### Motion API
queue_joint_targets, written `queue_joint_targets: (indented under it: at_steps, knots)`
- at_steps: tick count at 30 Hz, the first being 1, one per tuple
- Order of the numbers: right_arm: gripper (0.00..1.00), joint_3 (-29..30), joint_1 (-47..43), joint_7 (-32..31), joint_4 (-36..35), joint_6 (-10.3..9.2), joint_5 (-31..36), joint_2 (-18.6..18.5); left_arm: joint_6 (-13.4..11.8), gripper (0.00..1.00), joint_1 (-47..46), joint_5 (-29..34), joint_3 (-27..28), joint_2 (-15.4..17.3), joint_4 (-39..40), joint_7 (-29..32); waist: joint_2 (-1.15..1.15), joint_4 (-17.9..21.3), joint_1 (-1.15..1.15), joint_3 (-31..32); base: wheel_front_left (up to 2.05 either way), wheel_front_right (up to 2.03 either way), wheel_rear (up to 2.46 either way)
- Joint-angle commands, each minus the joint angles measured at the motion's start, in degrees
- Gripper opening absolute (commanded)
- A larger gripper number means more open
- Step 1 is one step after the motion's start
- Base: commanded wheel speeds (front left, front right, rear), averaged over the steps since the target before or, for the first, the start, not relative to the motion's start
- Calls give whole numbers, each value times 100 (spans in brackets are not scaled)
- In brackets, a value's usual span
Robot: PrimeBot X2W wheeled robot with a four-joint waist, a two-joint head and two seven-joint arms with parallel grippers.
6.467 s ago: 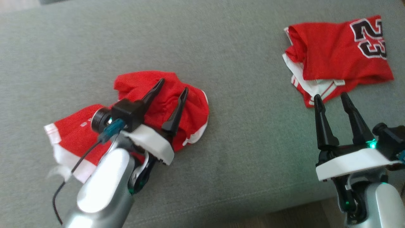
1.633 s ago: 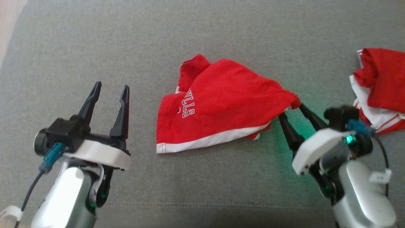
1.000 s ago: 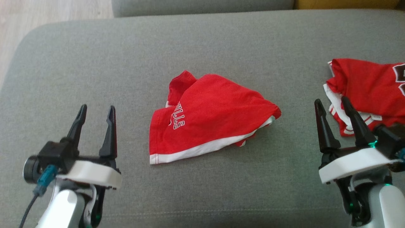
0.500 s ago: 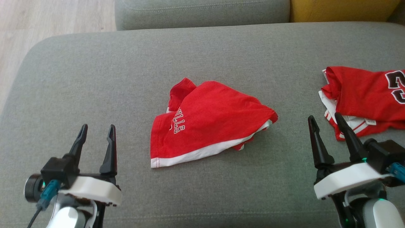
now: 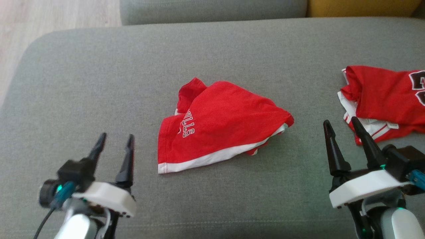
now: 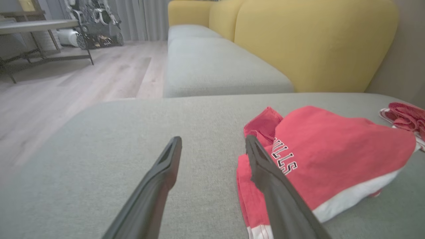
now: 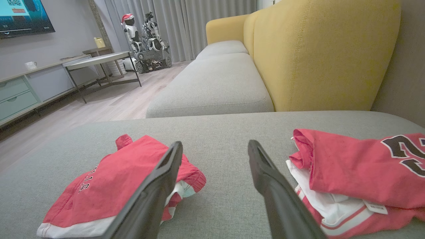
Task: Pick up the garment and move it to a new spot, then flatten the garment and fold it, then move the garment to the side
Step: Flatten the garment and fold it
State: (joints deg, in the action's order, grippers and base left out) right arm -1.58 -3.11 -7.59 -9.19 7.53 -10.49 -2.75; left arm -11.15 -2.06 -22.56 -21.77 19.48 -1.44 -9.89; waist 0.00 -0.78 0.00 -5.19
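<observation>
The garment (image 5: 219, 122), red shorts with a white hem and white lettering, lies loosely bunched in the middle of the grey seat cushion (image 5: 212, 49). Nothing touches it. My left gripper (image 5: 116, 137) stands open to its lower left, a short way from the hem's left corner. My right gripper (image 5: 340, 121) stands open to its right, apart from it. In the left wrist view the garment (image 6: 332, 159) lies just right of my open left gripper (image 6: 212, 141). From the right wrist, the garment (image 7: 113, 186) appears to the left of my open right gripper (image 7: 215, 144).
A second red piece, a jersey (image 5: 382, 96) with a dark number, lies folded at the cushion's right edge, close to my right gripper; it is also the jersey (image 7: 358, 166) in the right wrist view. Wooden floor (image 5: 49, 13) lies beyond the cushion's left end. A yellow backrest (image 7: 318, 49) rises behind.
The garment was moved from the cushion's left to its middle, and the right gripper let go of its right corner. Both grippers have drawn back, open. The head camera has shifted.
</observation>
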Motion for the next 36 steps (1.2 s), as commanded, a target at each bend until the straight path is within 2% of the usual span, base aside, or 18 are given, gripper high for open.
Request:
queue_joint_targets:
  at_steps: [1,8,17,18,19,20,27,36]
  knots:
    - [100,-132,208,-24,-225,-4,36,-21,58,100,-412,-48,155,75,61,78,0,1,0,-67,0,0,0]
    - [100,-260,308,-39,-112,-4,18,-17,569,100,-698,-364,-372,-300,-847,563,0,96,0,-319,0,0,0]
    - [100,-292,380,-18,30,-4,-32,-14,928,100,-984,-759,-458,-615,-2169,682,0,216,0,-515,0,0,0]
    - [100,-276,382,-26,48,-4,-35,-14,986,93,-1012,-788,-477,-632,-2242,696,0,223,0,-527,0,0,0]
    - [100,-260,386,-34,67,-4,-40,-14,1046,32,-1039,-807,-501,-641,-2296,704,0,228,0,-538,0,0,0]
    - [100,-248,394,-33,86,-4,-43,-14,1083,0,-1062,-813,-518,-641,-2341,703,0,231,0,-548,0,0,0]
    - [100,-281,518,-89,593,-4,-125,-13,1131,0,-1204,-821,-505,-603,-2460,585,0,154,0,-623,0,0,0]
    - [100,-754,1042,48,1428,-4,-643,-13,1162,0,-1425,-782,-551,-632,-2521,469,0,-11,0,-725,0,0,0]
